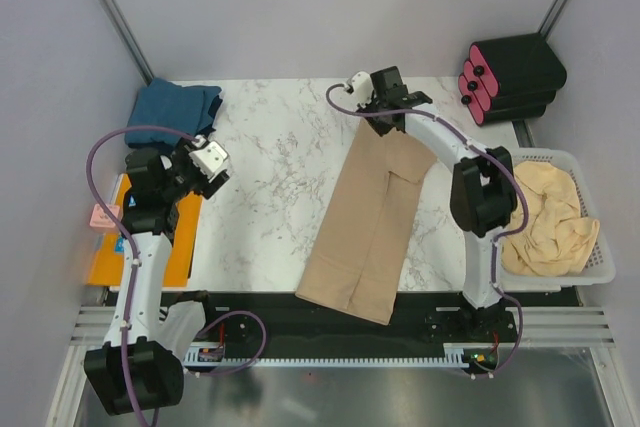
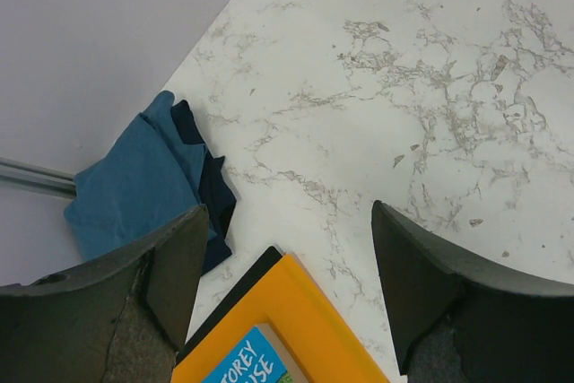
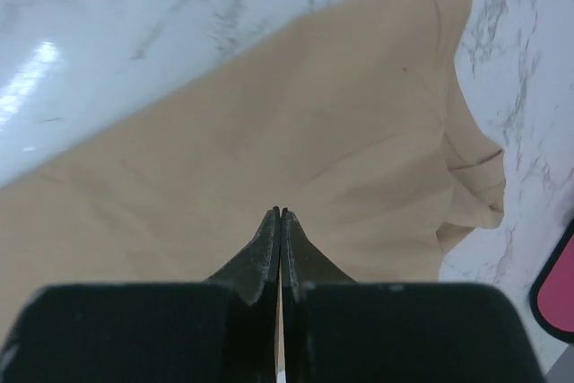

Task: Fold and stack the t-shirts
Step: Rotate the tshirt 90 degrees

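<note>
1. The tan t-shirt (image 1: 370, 227) lies flat on the marble desk (image 1: 270, 167), folded lengthwise into a long strip that runs from the far middle of the desk down to its near edge, slanting slightly leftward as it comes near
2. The right gripper (image 1: 380, 125) is at the far end of that strip; in the right wrist view the right gripper (image 3: 280, 213) has its jaws pressed tight together, tips down at the tan t-shirt (image 3: 269, 132), and whether any cloth is caught between them cannot be told
3. The left gripper (image 1: 205, 162) hangs above the left side of the desk, released; in the left wrist view the left gripper (image 2: 287, 248) shows its fingers (image 2: 175, 266) spread wide with marble and the orange book's corner seen between them and nothing held
4. A folded dark teal-blue t-shirt (image 1: 180, 105) sits at the far left corner of the desk, seen again (image 2: 134, 186) at the left of the left wrist view
5. An orange book (image 1: 185, 237) lies along the left edge, beneath the left arm, its corner (image 2: 287, 329) just beside the teal-blue shirt
6. Crumpled pale beige t-shirts (image 1: 550, 217) fill a white basket (image 1: 590, 277) at the right edge
7. A black and pink object (image 1: 510, 77) stands beyond the far right corner
</note>
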Controlling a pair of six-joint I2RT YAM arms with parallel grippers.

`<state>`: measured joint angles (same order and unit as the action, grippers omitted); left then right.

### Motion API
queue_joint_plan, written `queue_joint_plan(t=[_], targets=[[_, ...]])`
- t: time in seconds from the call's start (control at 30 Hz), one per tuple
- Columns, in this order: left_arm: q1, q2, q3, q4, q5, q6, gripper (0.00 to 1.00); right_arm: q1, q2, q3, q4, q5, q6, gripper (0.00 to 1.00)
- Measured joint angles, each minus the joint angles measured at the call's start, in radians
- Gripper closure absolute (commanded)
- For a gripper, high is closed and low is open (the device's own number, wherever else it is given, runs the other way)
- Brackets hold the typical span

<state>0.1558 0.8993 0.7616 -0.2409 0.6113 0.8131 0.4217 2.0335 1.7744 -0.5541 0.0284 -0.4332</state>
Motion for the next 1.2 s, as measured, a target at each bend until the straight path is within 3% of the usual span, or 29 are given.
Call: queue_joint_plan(t=[0.17,0.47,0.9,1.2], targets=[[-0.001,0.000,0.000,-0.012,-0.001,0.019,0.20,-0.105,0.186,0.099,-0.017,0.031,0.011,1.00],[-0.003,0.013,0.001,-0.021,-0.009,0.027,0.21,-0.151,0.309,0.222,-0.034,0.029,0.000,1.00],[-0.015,0.097,0.026,-0.027,-0.034,0.026,0.21,-0.096,0.545,0.534,-0.083,0.069,-0.102,1.00],[-0.047,0.110,0.026,-0.016,-0.034,0.026,0.21,0.032,0.588,0.565,0.024,0.103,-0.183,1.00]])
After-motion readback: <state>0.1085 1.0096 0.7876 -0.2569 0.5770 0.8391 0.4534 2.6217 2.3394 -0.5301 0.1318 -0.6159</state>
